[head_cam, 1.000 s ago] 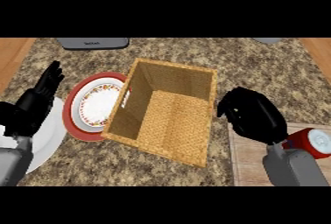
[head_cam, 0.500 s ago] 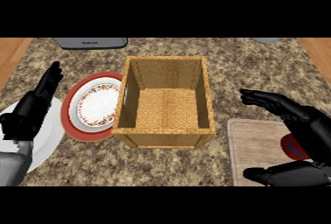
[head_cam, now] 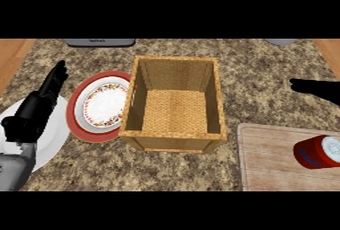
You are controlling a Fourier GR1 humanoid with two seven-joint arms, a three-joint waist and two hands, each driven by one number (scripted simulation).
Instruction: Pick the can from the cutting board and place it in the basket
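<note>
A red can [head_cam: 319, 152] with a white top stands upright on the pale wooden cutting board [head_cam: 279, 157] at the lower right. Nothing touches it. The woven basket [head_cam: 174, 104] stands open in the middle of the counter, to the left of the board. Only a part of my right hand [head_cam: 317, 88] shows at the right edge, above the can and apart from it, its fingers stretched out to the left and holding nothing. At the left edge my left hand [head_cam: 38, 108] rests open with its fingers up.
A red-rimmed plate with a patterned white plate [head_cam: 100, 105] on it lies against the basket's left side. A plain white plate [head_cam: 56, 143] lies under my left forearm. A grey appliance [head_cam: 100, 42] sits at the counter's back edge.
My right hand has drawn back to the right edge, uncovering the can on the board. The view has shifted a little. The left hand has stayed in place.
</note>
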